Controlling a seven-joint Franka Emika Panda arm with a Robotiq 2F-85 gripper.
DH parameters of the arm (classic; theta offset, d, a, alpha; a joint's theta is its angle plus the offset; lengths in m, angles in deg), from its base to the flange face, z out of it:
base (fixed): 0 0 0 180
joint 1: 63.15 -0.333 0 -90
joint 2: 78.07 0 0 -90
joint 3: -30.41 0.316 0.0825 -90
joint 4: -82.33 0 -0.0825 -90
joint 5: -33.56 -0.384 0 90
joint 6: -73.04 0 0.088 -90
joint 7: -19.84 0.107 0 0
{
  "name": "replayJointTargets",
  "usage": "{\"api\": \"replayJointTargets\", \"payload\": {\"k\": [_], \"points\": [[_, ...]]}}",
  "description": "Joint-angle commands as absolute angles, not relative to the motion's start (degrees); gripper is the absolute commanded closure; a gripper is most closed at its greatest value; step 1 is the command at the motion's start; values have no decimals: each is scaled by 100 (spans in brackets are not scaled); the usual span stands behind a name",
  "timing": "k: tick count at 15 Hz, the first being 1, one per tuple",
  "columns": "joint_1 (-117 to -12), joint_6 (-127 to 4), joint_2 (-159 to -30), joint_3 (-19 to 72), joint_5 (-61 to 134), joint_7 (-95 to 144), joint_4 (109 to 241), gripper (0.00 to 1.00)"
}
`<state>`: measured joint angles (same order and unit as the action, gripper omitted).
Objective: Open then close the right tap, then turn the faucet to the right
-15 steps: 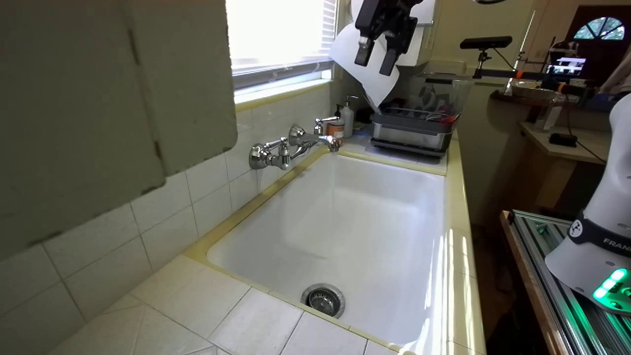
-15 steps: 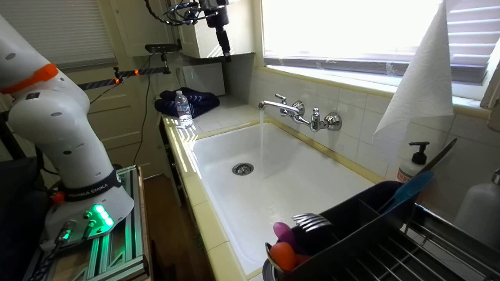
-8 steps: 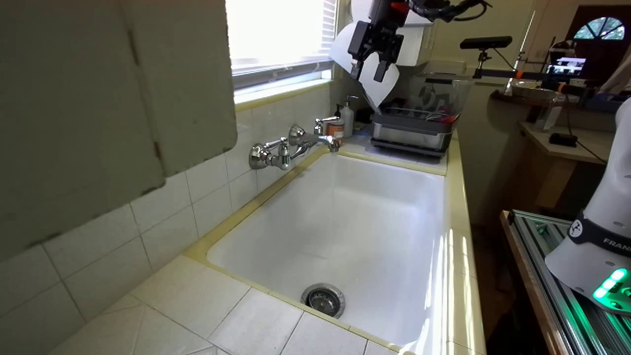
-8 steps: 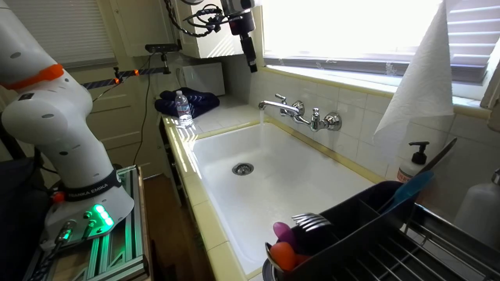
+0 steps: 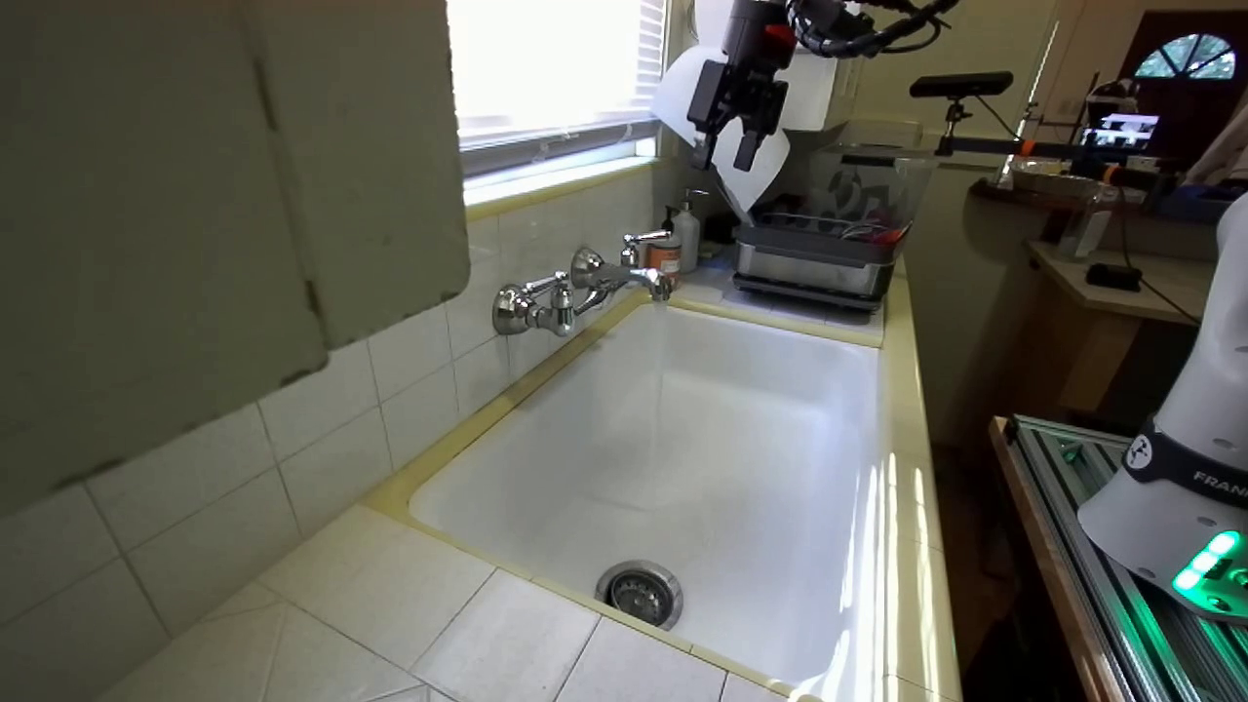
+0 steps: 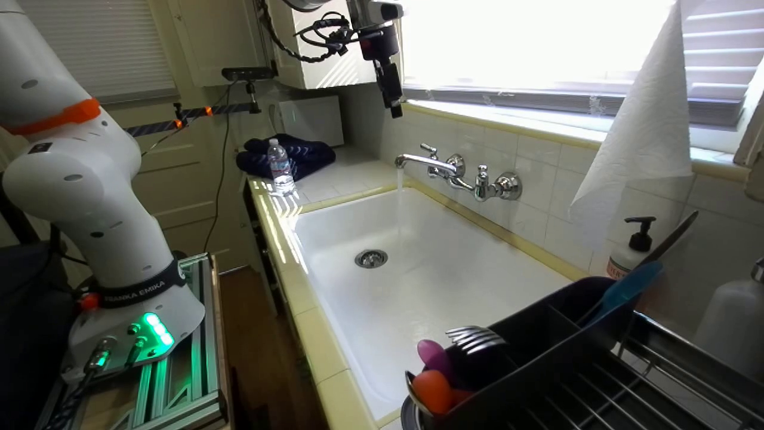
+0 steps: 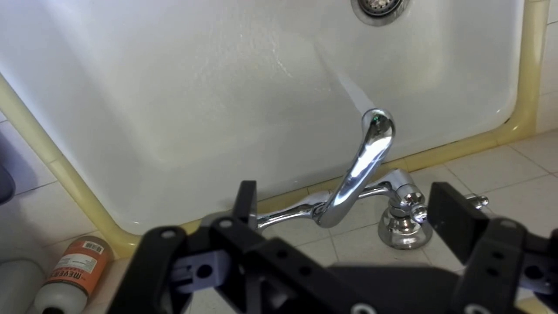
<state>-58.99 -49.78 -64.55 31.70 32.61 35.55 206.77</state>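
Your faucet (image 7: 359, 172) reaches out from the tiled wall (image 5: 331, 458) over the white sink (image 6: 352, 310) — a stream of water (image 7: 355, 93) falling from its end — and the right tap (image 6: 482, 188) sits just beside it, on the side toward the dish rack (image 5: 809, 261). You have the fingers (image 7: 457, 222) spread, hanging above the faucet and apart from it, with the orange-labelled soap bottle (image 7: 77, 272) standing past the sink's corner.

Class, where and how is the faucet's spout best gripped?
Probably grip the spout along its outer half, from above, straddling it: it is a slim tube jutting roughly level over the sink, its top uncovered. The end effector hangs open, higher up.
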Motion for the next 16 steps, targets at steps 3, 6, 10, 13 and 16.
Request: {"api": "replayJointTargets", "payload": {"k": [3, 6, 10, 13, 16], "points": [[-5960, -4910, -6418, 3134, 3272, 3509, 20693, 0], [-5796, -5118, -6681, 3079, 3670, 3607, 20572, 0], [-5713, -5185, -7035, 2796, 3670, 3214, 20364, 0], [-5726, -5177, -7275, 2591, 3495, 2541, 20187, 0], [-5762, -5141, -7465, 2477, 3290, 1618, 20054, 0]]}}
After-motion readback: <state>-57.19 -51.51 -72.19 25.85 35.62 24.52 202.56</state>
